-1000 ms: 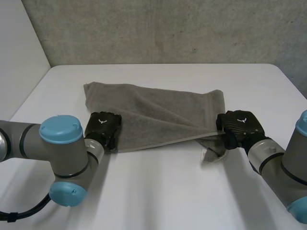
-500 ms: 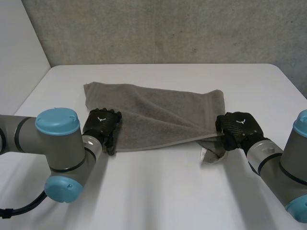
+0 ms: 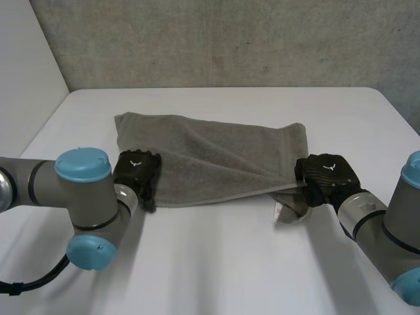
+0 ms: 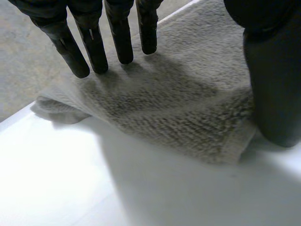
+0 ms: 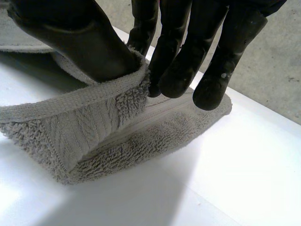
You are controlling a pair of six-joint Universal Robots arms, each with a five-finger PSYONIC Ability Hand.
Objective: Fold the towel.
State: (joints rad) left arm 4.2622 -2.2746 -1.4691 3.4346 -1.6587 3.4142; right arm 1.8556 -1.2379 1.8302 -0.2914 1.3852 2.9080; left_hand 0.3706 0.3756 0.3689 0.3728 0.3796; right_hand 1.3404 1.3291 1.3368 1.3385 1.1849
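Two robot hands at the near corners of a grey towel, which lies on a white table except where the right hand holds it up. Its long axis runs across us from the left arm's side to the right arm's side. The cloth lies ahead of both hands, stretching away from them towards the grey wall.

At the near right corner, the right hand has its thumb and curled fingers clamped on the hem. The corner is bunched there and partly tucked under itself.

At the near left corner, the left hand has its fingers straight and spread above the pile. Its thumb stands well apart at the corner's edge, and we judge that nothing is pinched on that side.

The fold, as we read it, turns on carrying the near long edge away from us to the far one, with both corners travelling together. The right side looks ready, while the left would first have to close on its corner.

The tabletop is smooth and bare. Open white surface lies beyond the far edge and to either side, so we expect no obstruction. The bunched right corner may lie unevenly once the towel is folded.
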